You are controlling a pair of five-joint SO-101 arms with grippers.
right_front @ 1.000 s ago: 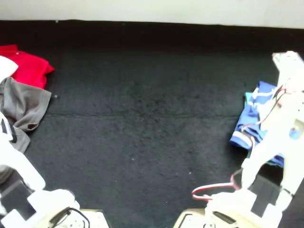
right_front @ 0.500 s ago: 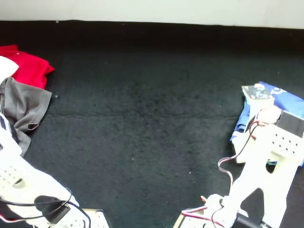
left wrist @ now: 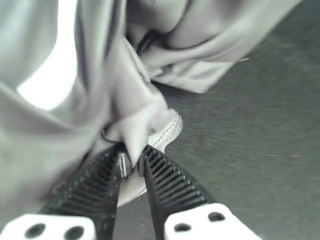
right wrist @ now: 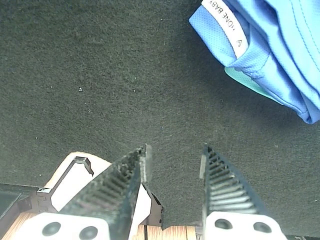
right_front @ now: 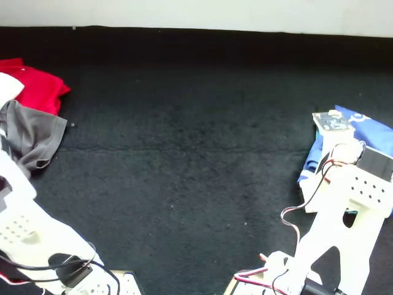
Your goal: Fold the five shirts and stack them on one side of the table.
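Observation:
A crumpled grey shirt (right_front: 34, 132) lies at the table's left edge, beside a red shirt (right_front: 38, 87) and a bit of white cloth (right_front: 6, 86). My left gripper (left wrist: 132, 161) is shut on a fold of the grey shirt (left wrist: 125, 100), which bunches over its fingers. The left arm (right_front: 24, 227) stands at the front left. At the right edge lies a blue shirt (right_front: 371, 132) on a teal one. My right gripper (right wrist: 173, 160) hangs open over bare mat, a little apart from the blue shirt (right wrist: 272, 40) and the teal edge (right wrist: 250, 82) under it.
The dark mat (right_front: 184, 153) covers the table, with wide free room in the middle. A pale wall runs along the far edge. The right arm (right_front: 350, 196) and its loose cables (right_front: 295, 215) stand partly in front of the blue shirt.
The right arm has drawn back toward the front, its gripper now over bare mat beside the blue shirt. The left arm has shifted at the front left, but only the right has settled.

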